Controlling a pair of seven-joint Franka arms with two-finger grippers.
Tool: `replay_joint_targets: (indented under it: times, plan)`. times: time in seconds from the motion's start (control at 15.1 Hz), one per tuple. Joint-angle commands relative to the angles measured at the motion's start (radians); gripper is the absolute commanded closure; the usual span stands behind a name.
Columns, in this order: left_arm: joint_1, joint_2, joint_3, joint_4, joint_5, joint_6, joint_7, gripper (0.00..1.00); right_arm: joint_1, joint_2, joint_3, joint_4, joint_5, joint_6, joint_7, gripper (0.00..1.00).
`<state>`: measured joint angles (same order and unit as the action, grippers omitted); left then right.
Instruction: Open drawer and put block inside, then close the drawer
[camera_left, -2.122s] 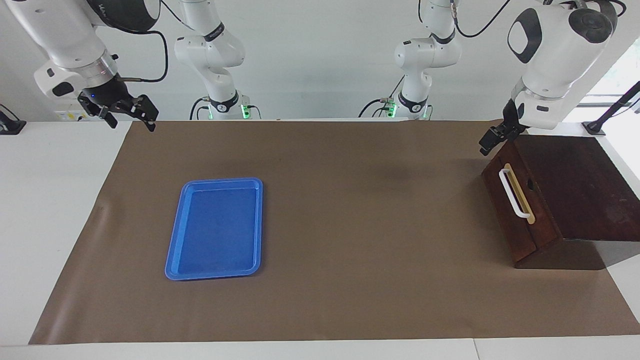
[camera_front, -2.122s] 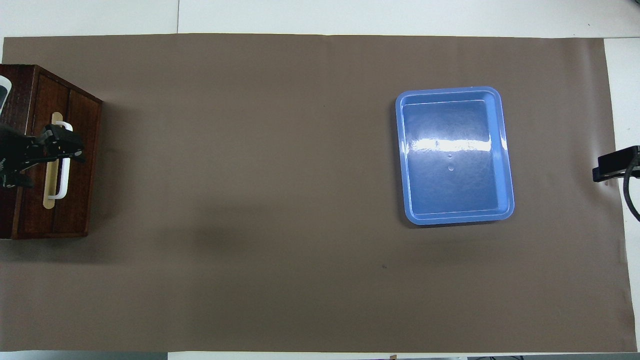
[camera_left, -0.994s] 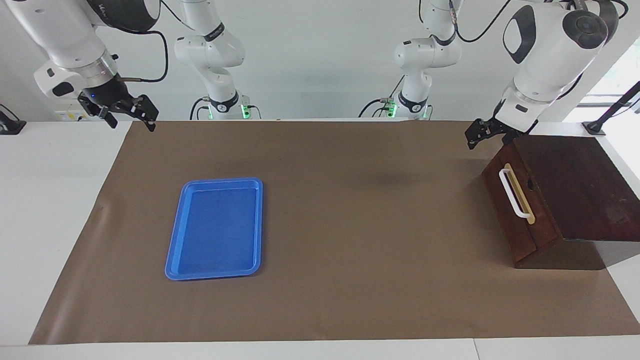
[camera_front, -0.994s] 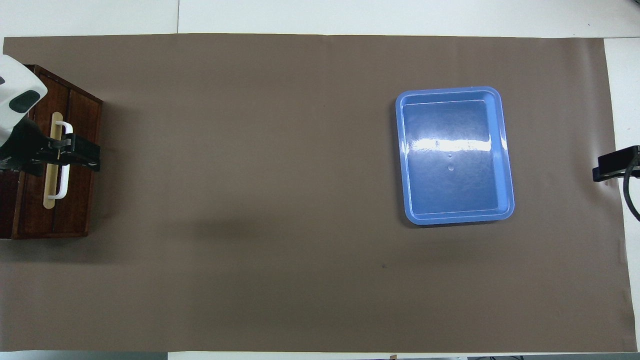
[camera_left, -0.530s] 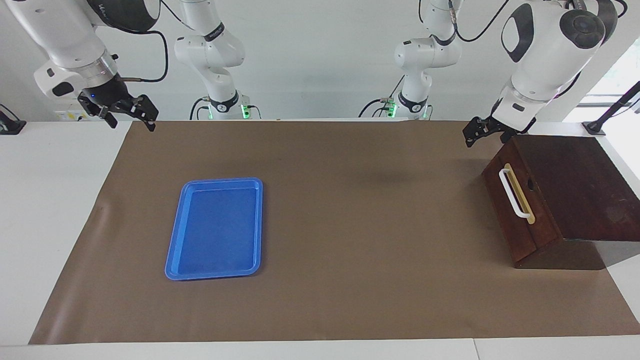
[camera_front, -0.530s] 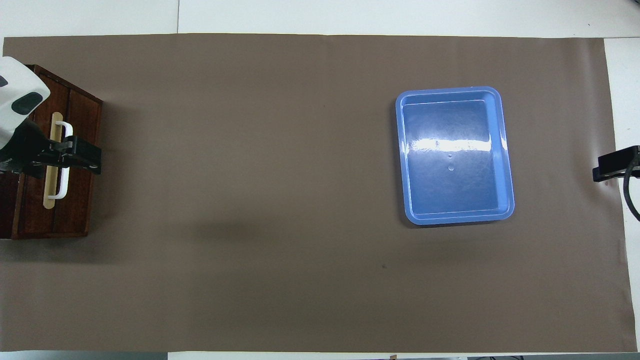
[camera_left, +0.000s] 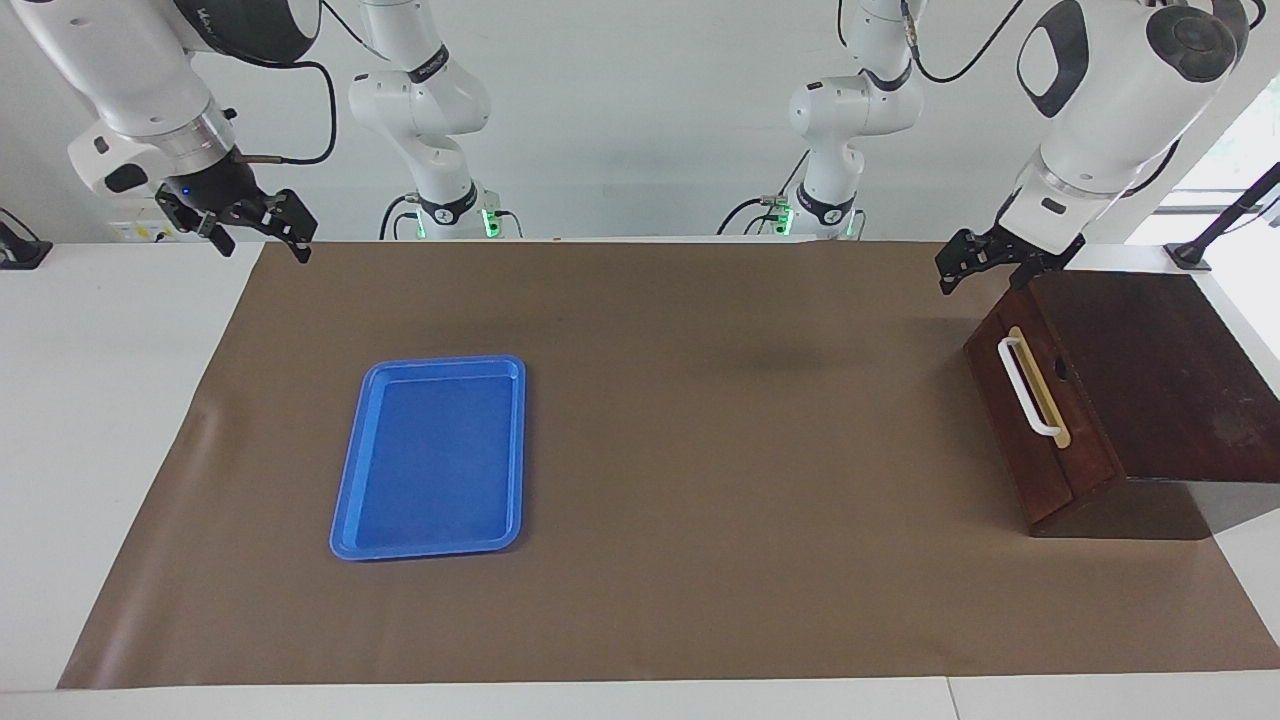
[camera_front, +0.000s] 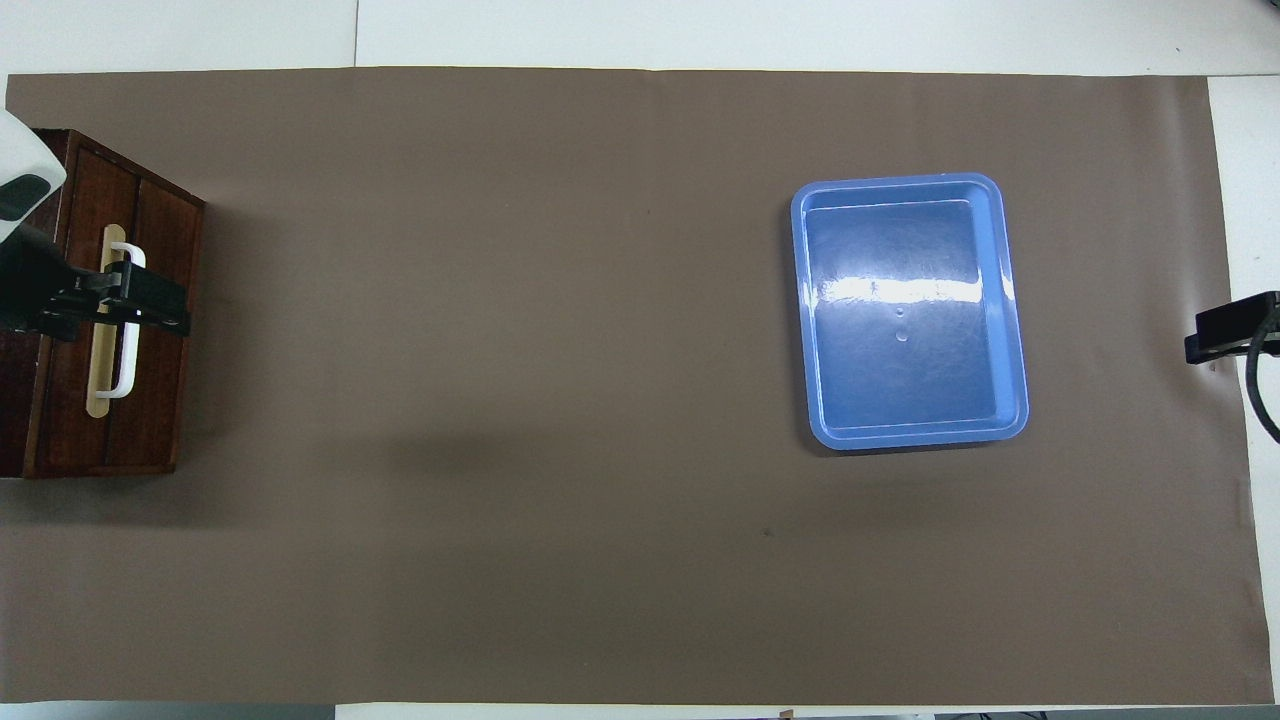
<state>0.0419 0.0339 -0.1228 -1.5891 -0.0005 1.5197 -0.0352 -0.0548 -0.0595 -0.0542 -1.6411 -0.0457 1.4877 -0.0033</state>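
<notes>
The dark wooden cabinet (camera_left: 1150, 370) (camera_front: 40, 400) stands at the left arm's end of the table. Its drawer (camera_left: 1040, 450) (camera_front: 150, 400) is closed, with the white bar handle (camera_left: 1022, 385) (camera_front: 125, 365) across its front. My left gripper (camera_left: 960, 268) (camera_front: 178, 310) hangs open and empty in the air over the drawer front's top edge, touching nothing. At the right arm's end, my right gripper (camera_left: 262, 238) (camera_front: 1205, 340) waits open and empty above the table's edge. The block is out of view.
A flat blue tray (camera_left: 430, 460) (camera_front: 910, 370) with nothing in it lies on the brown mat (camera_left: 700, 450) toward the right arm's end. Two more white arms stand idle at the robots' side of the table.
The left gripper turned and shifted a little over the drawer front, then drifted slightly back toward the cabinet. The right arm, drawer and tray have not moved.
</notes>
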Motion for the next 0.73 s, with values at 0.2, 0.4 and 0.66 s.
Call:
replay_joint_targets:
  times: [0.2,0.4,0.66]
  plan:
    - [0.032,0.004,-0.005,0.021,-0.029,0.060,0.051,0.00,0.003,-0.005,0.000,0.006,-0.014,-0.017,0.000,0.00]
    - [0.026,0.003,-0.009,0.015,-0.019,0.057,0.051,0.00,0.003,-0.005,0.002,0.004,-0.014,-0.017,0.000,0.00]
    - [0.029,-0.008,-0.008,-0.006,-0.019,0.060,0.048,0.00,0.003,-0.005,0.002,0.006,-0.014,-0.017,0.000,0.00]
